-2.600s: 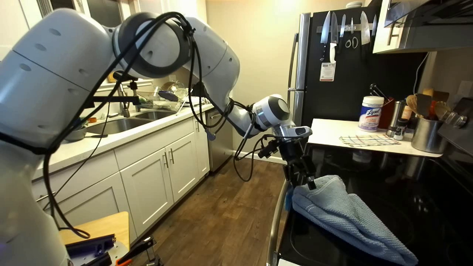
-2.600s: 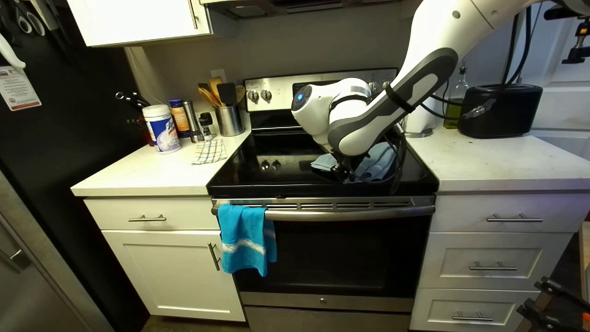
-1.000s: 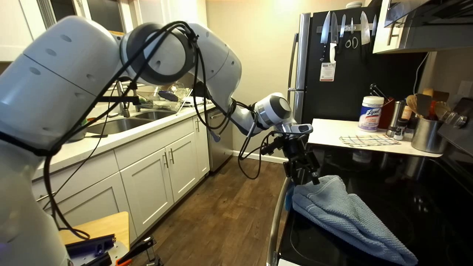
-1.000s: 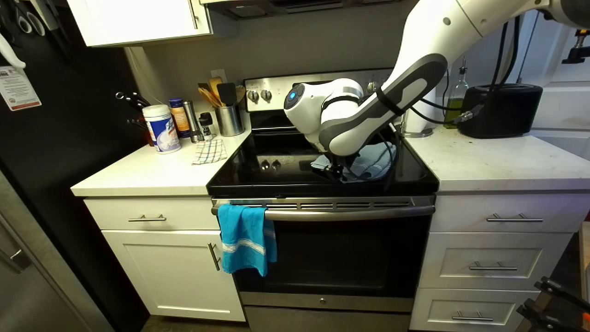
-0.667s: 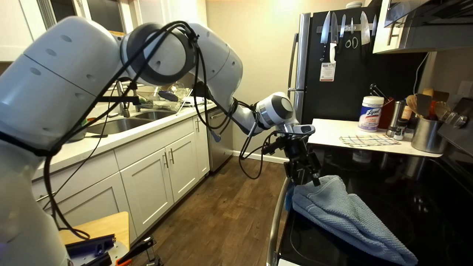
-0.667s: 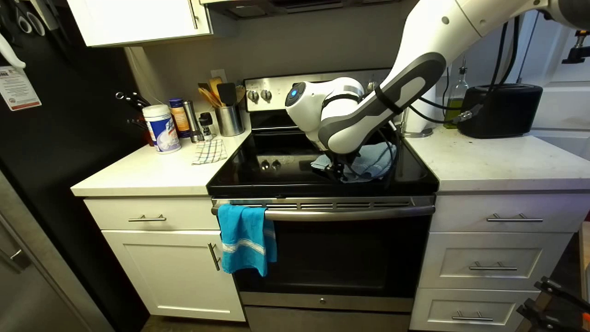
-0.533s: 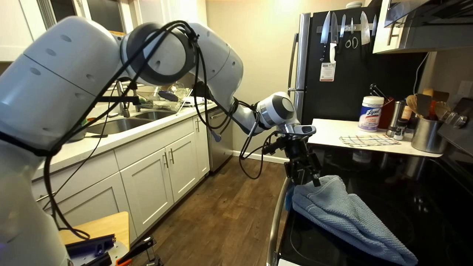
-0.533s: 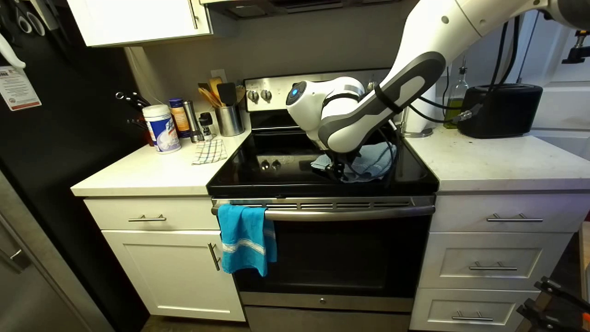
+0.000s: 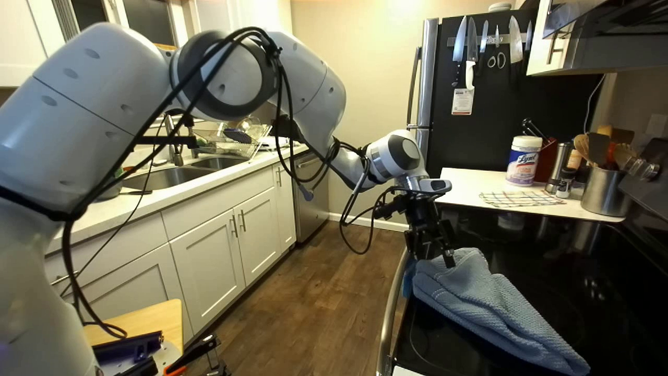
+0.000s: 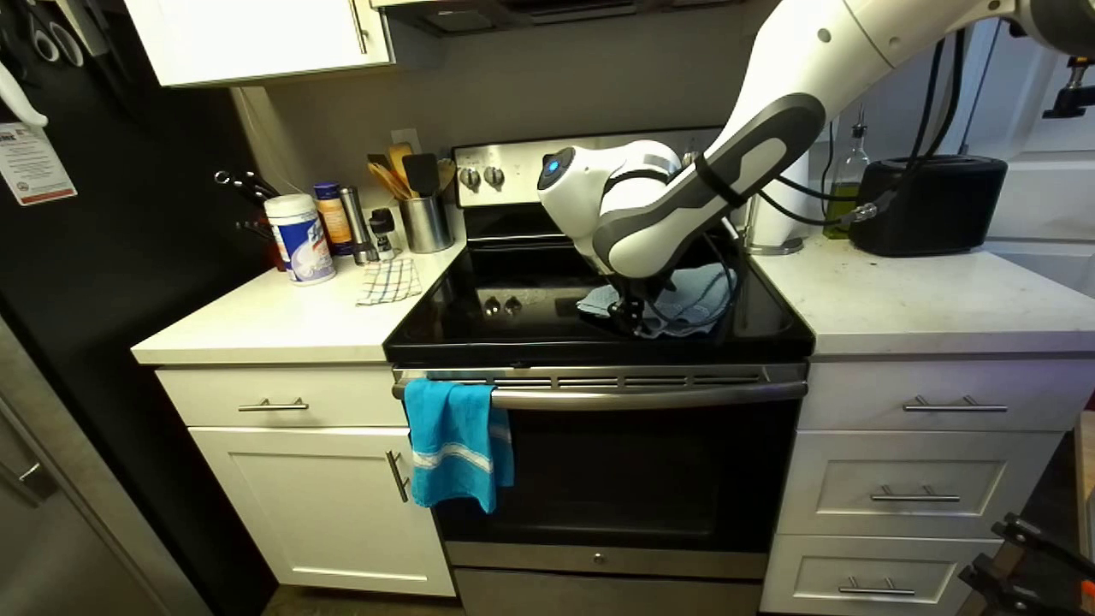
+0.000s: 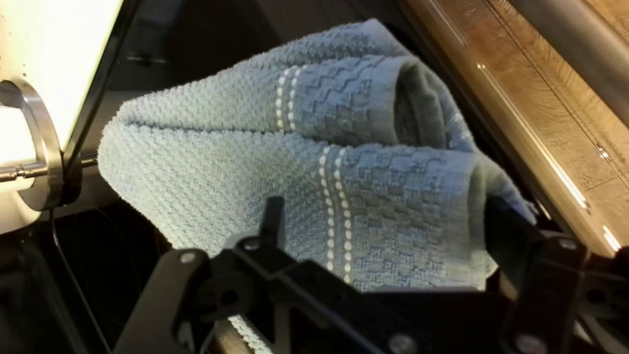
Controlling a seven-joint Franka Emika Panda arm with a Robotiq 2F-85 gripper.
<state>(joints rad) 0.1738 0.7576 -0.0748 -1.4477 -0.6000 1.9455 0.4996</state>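
**Pincer [image 11: 386, 211] spread wide over a light blue towel [image 9: 496, 308] on the stovetop [image 9: 553, 261]**

The pincer hangs over the front part of the stovetop, its fingers [image 11: 272, 221] well apart. In the wrist view one finger is in front of the middle of the light blue towel and the other sits by its hemmed end. Whether either tip touches the fabric cannot be told.

The light blue towel lies folded on the stovetop, near the edge above the oven handle [image 10: 650, 399]. Two folds show, side by side, each crossed by a pair of dashed white lines; one fold curls at its hem around a small hollow. In an exterior view the towel rises to a peak just beside the pincer and narrows toward its far end.

The white robot arm [image 9: 310, 73] bends down to the stove [image 10: 607, 479], with black cables [image 9: 273, 50] looped along it. A turquoise towel [image 10: 453, 441] with a pale stripe hangs from the oven handle. On the white bench [image 10: 239, 329] between fridge [image 9: 522, 99] and stove stand a Lysol tub [image 10: 301, 244] and a metal crock [image 10: 426, 224] of utensils [image 10: 422, 176], with a checked cloth [image 10: 390, 282] lying flat near them. At the stove's other side stand a black toaster [image 10: 931, 208] and a glass bottle [image 10: 849, 180]. Knives [image 9: 459, 39] hang in a row on the fridge.
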